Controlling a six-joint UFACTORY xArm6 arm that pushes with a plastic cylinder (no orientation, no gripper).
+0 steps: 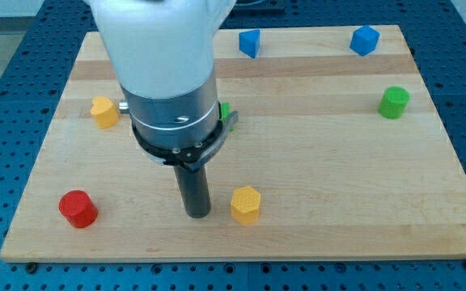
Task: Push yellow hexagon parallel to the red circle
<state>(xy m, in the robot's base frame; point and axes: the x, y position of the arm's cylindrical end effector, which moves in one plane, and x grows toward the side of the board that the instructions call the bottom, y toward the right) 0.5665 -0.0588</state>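
The yellow hexagon (pixel 246 204) sits near the view's bottom, just right of centre. The red circle (pixel 78 208) sits at the bottom left of the wooden board (pixel 338 170). My tip (pixel 197 213) rests on the board just left of the yellow hexagon, close to it with a small gap, and well to the right of the red circle. The arm's white and grey body (pixel 168 73) fills the upper left centre and hides part of the board behind it.
A second yellow block (pixel 103 111) lies at the left. A green block (pixel 226 113) is mostly hidden behind the arm. A green cylinder (pixel 393 103) is at the right. Two blue blocks, one (pixel 249 42) and another (pixel 364 40), sit at the top edge.
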